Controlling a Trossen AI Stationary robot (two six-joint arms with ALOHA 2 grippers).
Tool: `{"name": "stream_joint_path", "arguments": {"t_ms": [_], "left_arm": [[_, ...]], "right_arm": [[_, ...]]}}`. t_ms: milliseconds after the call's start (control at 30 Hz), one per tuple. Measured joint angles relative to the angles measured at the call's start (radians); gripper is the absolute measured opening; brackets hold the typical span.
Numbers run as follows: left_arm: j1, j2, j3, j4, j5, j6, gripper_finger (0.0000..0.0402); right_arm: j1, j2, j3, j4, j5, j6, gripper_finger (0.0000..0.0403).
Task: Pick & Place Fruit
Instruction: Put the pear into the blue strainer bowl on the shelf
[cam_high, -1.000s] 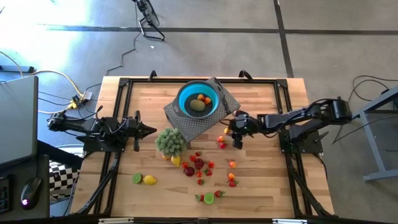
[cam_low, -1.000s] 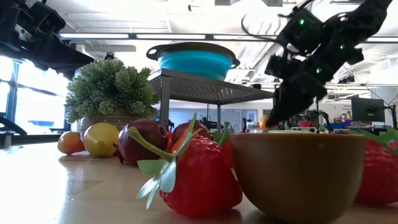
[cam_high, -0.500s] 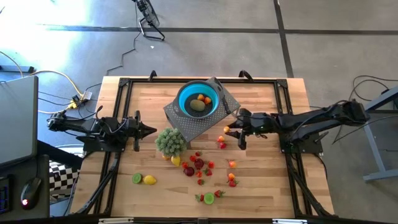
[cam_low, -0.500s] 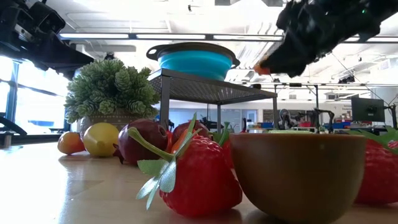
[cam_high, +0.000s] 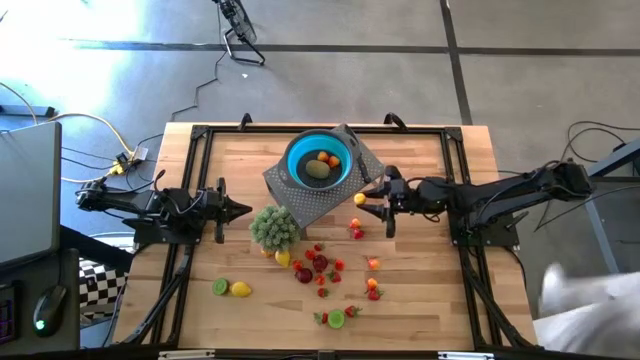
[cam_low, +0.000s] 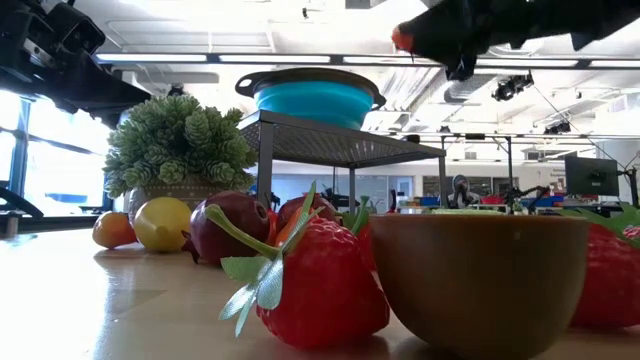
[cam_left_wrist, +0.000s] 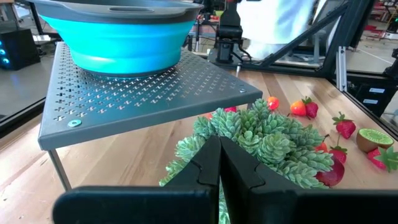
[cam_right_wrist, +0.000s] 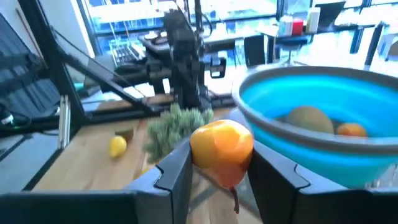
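- My right gripper (cam_right_wrist: 219, 163) pinched an orange fruit (cam_right_wrist: 221, 147) beside the blue bowl (cam_high: 320, 160), which held three pieces.
- Many fruits (cam_high: 318, 265) lay on the table (cam_high: 430, 300); my left gripper (cam_high: 240, 209) waited, pressed together.

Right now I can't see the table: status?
Right pincer shut on orange fruit, raised beside the blue bowl. Left pincer shut, idle. Path clear.

A robotics lab set up in an open-plan office hall.

The slatted wooden table (cam_high: 420, 290) in a black metal frame stands on a bare grey concrete floor (cam_high: 330, 90) with loose cables (cam_high: 90, 125); beyond it run long strip ceiling lights (cam_low: 250, 58), rows of desks with dark monitors (cam_low: 590, 175), and tall bright windows (cam_right_wrist: 124, 18).
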Motion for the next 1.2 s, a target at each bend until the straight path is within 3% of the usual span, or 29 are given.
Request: {"name": "stream_joint_path", "arguments": {"t_ms": [200,400,600,767,1200], "left_arm": [[0.0,0.0,0.0,0.0,0.0,0.0,0.0001],[0.0,0.0,0.0,0.0,0.0,0.0,0.0001],[0.0,0.0,0.0,-0.001,0.0,0.0,0.0001],[0.0,0.0,0.0,-0.001,0.0,0.0,0.0001],[0.0,0.0,0.0,-0.002,0.0,0.0,0.0001]], "right_arm": [[0.0,0.02,0.123,-0.062,0.027,-0.086,0.0132],[-0.004,0.072,0.277,-0.205,0.121,-0.169,0.0132],[-0.052,0.17,0.412,-0.299,0.123,-0.177,0.0132],[-0.103,0.278,0.529,-0.374,0.106,-0.178,0.0132],[-0.246,0.509,0.821,-0.548,-0.069,-0.177,0.0132]]}}
